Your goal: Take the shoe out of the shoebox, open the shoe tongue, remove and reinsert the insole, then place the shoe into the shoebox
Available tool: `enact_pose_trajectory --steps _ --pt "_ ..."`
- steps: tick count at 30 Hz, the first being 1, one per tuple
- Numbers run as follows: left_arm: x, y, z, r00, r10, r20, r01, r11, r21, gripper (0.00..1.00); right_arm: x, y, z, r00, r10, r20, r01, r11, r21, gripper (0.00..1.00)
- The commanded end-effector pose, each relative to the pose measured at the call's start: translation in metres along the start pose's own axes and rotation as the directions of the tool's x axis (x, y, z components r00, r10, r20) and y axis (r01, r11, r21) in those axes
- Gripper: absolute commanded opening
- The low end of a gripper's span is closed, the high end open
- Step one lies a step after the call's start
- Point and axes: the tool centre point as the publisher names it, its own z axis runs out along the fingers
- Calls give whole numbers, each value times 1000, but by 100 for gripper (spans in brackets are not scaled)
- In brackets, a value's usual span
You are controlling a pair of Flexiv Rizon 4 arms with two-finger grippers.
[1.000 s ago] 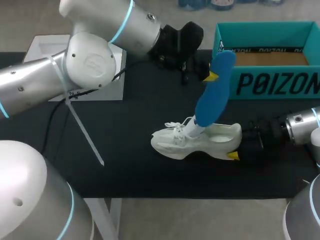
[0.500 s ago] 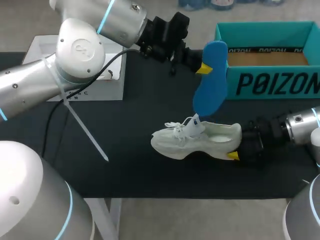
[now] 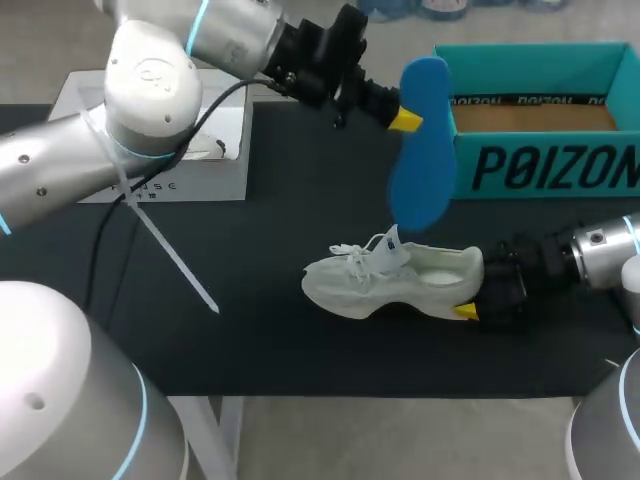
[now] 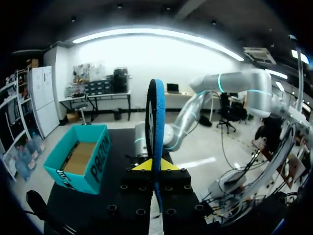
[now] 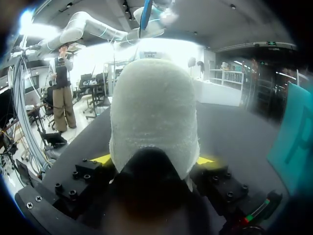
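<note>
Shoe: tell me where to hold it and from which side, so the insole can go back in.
Grip the shoe at the heel from behind, a finger on each side, as the right hand does. The shoe stands on its sole, toe pointing away from that arm, and this leaves its upward opening free for the insole in the left hand.

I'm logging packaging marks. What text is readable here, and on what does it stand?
"POIZON": large dark letters on the teal shoebox front wall.
Too small to read: the strip on the shoebox's inner back wall.
Too small to read: the blue tag on the shoe tongue.
Blurred, unreadable: print on the white box.
</note>
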Motion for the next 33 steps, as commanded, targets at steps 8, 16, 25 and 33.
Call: enact_pose_trajectory --steps 8,16,25,33 --pt "-24 -9 -35 980 -147 -133 164 978 126 0 0 -3 5 1000 1 2 -1 1000 4 0" --pt "-19 -13 -51 970 -199 -141 215 970 110 0 0 -3 5 1000 1 2 -1 1000 4 0" --pt "-2 -4 -79 937 -311 -159 322 946 49 0 0 -3 5 1000 1 2 -1 1000 4 0" --pt "9 8 -99 923 -346 -171 355 935 26 0 0 -3 5 1000 1 2 -1 1000 4 0"
